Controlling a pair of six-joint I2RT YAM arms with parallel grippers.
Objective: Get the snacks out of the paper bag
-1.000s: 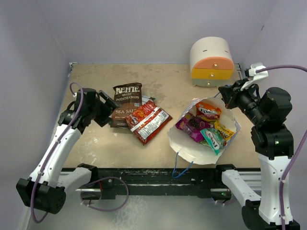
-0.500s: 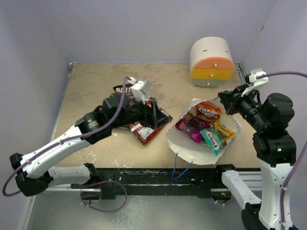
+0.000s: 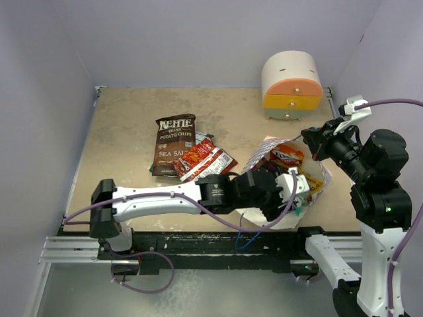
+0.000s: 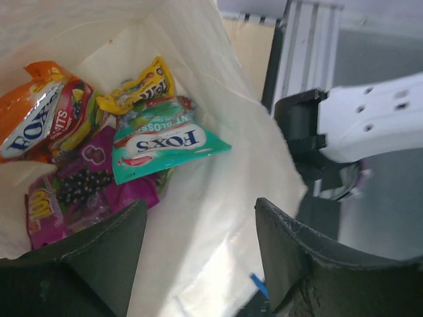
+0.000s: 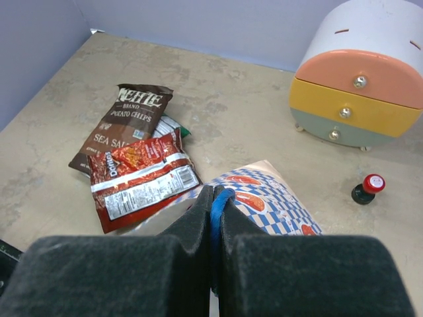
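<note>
Illumination is even and diffuse from above in all views; the desk carries only faint, soft-edged shadows and no glare. In the left wrist view the paper bag interior is shaded and greyish, while the left fingers are dark and soft. The right fingers likewise read as underexposed, out-of-focus masses against a sharp background.

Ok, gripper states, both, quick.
Left gripper: open, empty, at the bag mouth.
Right gripper: shut on the bag's blue handle.
</note>
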